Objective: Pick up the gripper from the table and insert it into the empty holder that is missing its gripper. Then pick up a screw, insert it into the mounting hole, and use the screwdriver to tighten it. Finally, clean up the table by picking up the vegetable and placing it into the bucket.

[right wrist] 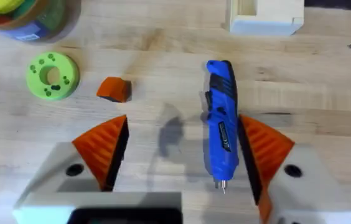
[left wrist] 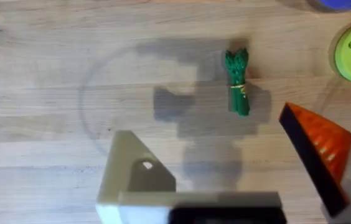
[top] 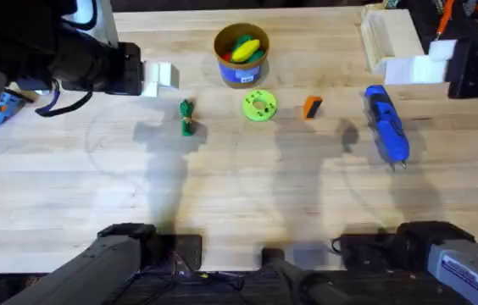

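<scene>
The right gripper (right wrist: 178,162) hangs spread wide above the screwdriver (right wrist: 221,121), the orange block (right wrist: 114,89) off beside one pad; the left gripper's (left wrist: 238,168) state I cannot tell.

bucket (top: 241,56): blue label on wall, print too small to read | screwdriver (right wrist: 221,121): dark strip with pale marks on body, unreadable | right arm (top: 464,271): white sticker with dark print, unreadable | no legible text anywhere
</scene>
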Robot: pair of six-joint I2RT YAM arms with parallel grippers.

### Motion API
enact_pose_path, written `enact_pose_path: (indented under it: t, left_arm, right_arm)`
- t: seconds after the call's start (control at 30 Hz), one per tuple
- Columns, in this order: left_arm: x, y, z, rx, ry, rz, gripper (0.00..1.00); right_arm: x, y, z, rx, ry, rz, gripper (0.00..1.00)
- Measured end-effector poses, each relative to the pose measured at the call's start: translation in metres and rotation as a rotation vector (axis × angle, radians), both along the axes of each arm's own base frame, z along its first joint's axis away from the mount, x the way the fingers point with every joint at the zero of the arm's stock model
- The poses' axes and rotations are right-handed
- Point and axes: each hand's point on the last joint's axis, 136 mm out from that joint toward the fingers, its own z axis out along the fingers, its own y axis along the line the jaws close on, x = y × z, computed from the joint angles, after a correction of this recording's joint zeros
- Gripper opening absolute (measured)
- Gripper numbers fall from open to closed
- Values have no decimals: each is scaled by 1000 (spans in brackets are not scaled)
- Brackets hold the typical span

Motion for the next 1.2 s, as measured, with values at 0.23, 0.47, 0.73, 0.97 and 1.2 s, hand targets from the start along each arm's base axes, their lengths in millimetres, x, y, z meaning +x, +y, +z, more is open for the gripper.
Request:
enact_pose_path:
  t: [0.23, 0.47, 0.73, 0.97, 1.2]
  left_arm:
    - [-9, -7, -14, -53, 114, 43, 985]
    - [-3, -27, -40, -103, 263, 59, 985]
    - [10, -39, -96, -135, 441, 62, 985]
    - [22, -40, -132, -125, 508, 69, 985]
    - [21, -37, -154, -102, 567, 77, 988]
  right_arm:
    - [0, 0, 0, 0, -1, 0, 994]
    - [1, 0, 1, 0, -5, 0, 994]
    - [1, 0, 1, 0, -5, 0, 994]
    - [1, 0, 1, 0, -5, 0, 994]
    - [1, 0, 1, 0, -5, 0, 994]
